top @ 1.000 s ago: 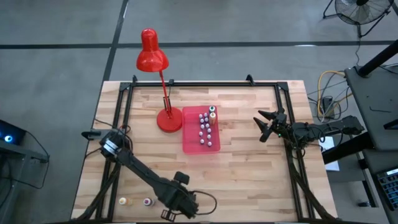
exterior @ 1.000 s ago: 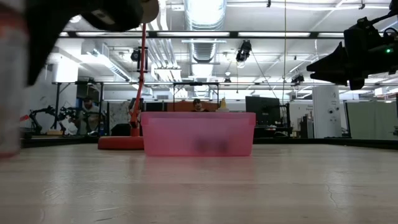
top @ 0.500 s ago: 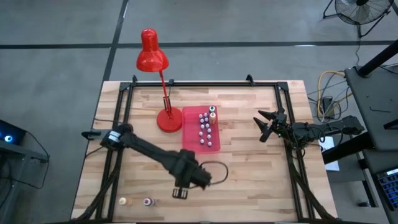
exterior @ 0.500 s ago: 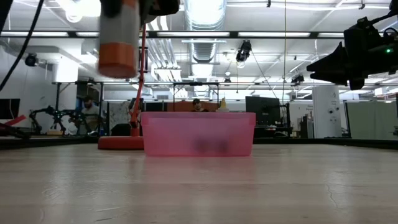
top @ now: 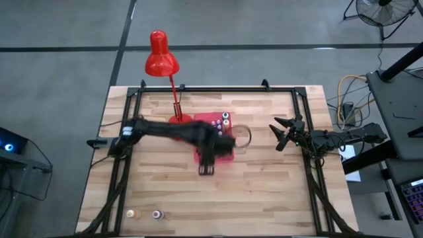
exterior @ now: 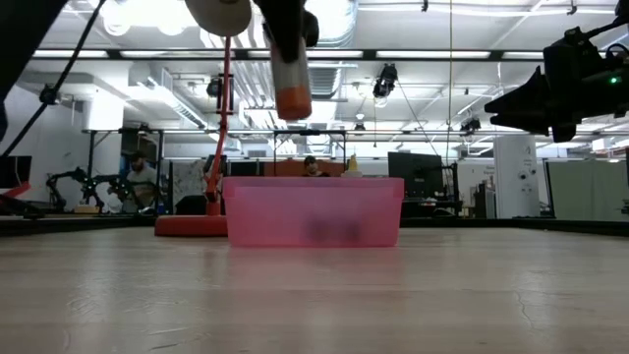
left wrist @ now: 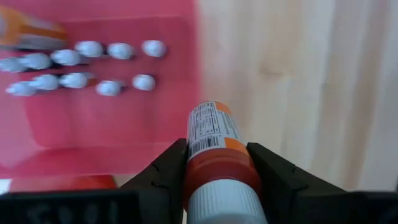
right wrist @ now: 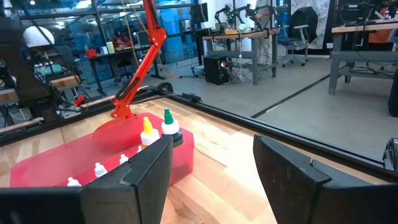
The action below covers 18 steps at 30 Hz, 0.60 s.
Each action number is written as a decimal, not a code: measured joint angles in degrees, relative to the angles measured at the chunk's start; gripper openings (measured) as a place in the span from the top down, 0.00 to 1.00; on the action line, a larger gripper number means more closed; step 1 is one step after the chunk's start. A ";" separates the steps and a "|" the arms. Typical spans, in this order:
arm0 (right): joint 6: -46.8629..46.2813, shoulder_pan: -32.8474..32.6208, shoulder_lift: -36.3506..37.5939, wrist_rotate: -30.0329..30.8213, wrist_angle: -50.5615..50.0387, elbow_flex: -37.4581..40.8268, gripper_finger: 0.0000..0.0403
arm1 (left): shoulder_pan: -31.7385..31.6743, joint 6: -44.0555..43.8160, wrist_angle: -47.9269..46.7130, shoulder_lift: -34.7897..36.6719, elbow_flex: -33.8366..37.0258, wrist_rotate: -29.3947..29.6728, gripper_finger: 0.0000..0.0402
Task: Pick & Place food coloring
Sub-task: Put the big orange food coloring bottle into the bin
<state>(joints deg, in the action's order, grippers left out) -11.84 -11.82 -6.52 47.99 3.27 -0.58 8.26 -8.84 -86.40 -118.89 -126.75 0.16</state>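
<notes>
My left gripper [top: 220,143] hangs over the near part of the translucent pink tray [top: 205,119], shut on an orange food coloring bottle [left wrist: 213,134]. In the low view that bottle [exterior: 292,84] is high above the tray [exterior: 313,211]. Several white-capped bottles [left wrist: 93,65] stand in the tray, with taller yellow and green ones [right wrist: 157,129] at its far end. Two more small bottles [top: 131,214] [top: 156,214] stand near the table's near left edge. My right gripper [top: 280,135] waits open in the air right of the tray. My left gripper pinches the orange bottle between its two fingers [left wrist: 166,169] at the orange shoulder just under the white cap [left wrist: 219,167]. The fingers come from above, pointing down. The bottle is lifted clear and hangs about upright below them, its base [exterior: 293,102] lowest, over the tray.
A red desk lamp [top: 161,61] stands on its round base [top: 176,120] just left of the tray, its stem leaning toward the far edge. Black frame rails [top: 218,88] run along the table's edges. Bare wood lies near and right of the tray.
My left arm has swung from the table's near edge up and toward the far side, carrying the orange bottle from low near the table to over the tray's near end. The right arm has kept still.
</notes>
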 joint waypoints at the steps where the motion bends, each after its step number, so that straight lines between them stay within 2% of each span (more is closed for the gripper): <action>1: -0.04 -0.01 0.00 0.01 0.02 0.00 0.47 | -1.29 0.31 0.28 0.00 -0.01 -0.01 0.71; 10: -0.06 0.00 0.00 0.00 0.00 -0.02 0.47 | -10.16 0.89 6.00 -1.21 0.14 -0.03 0.71; 18: -0.02 -0.02 0.00 0.00 0.00 -0.01 0.47 | -14.13 0.91 12.77 -4.17 -0.01 -0.31 0.71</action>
<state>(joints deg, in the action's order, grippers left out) -11.85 -11.84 -6.52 47.99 3.27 -0.59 -5.87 -7.92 -73.63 -123.06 -126.76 -0.14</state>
